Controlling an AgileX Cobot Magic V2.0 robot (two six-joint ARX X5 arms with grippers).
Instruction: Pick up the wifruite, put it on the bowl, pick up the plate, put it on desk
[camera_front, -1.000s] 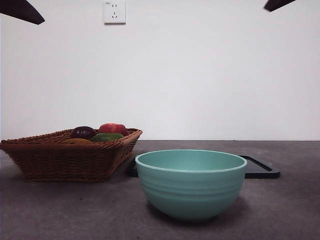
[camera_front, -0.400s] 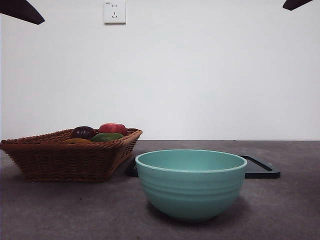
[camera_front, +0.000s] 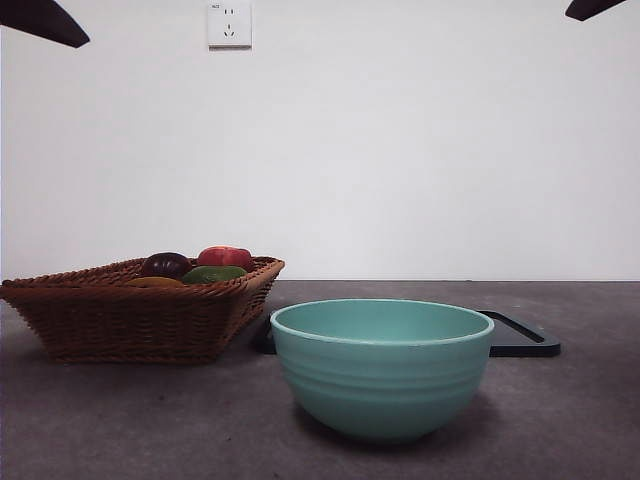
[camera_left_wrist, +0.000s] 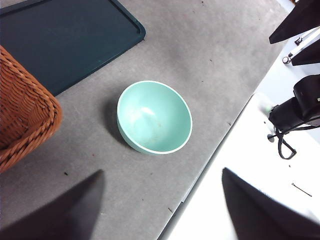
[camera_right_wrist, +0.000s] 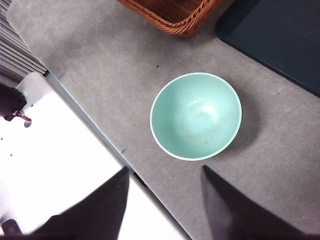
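Observation:
The teal-green bowl (camera_front: 382, 368) stands empty near the front of the grey desk (camera_front: 570, 420). It also shows in the left wrist view (camera_left_wrist: 155, 117) and the right wrist view (camera_right_wrist: 196, 116). A brown-orange wifruite (camera_front: 153, 282) shows only as a sliver above the rim of the wicker basket (camera_front: 130, 315). A flat dark plate (camera_front: 522, 338) lies behind the bowl. My left gripper (camera_left_wrist: 162, 172) is open and empty, high above the desk's edge. My right gripper (camera_right_wrist: 165, 170) is open and empty, also high above the desk's edge.
The basket also holds a dark purple fruit (camera_front: 165, 265), a red apple (camera_front: 226, 257) and a green fruit (camera_front: 213, 273). Black arm tips show at the top left corner (camera_front: 40, 20) and the top right corner (camera_front: 595, 8). A white surface (camera_right_wrist: 70, 165) borders the desk.
The black arm tip at the top right corner has drawn back to the right since a second ago. The bowl, basket and plate have not moved.

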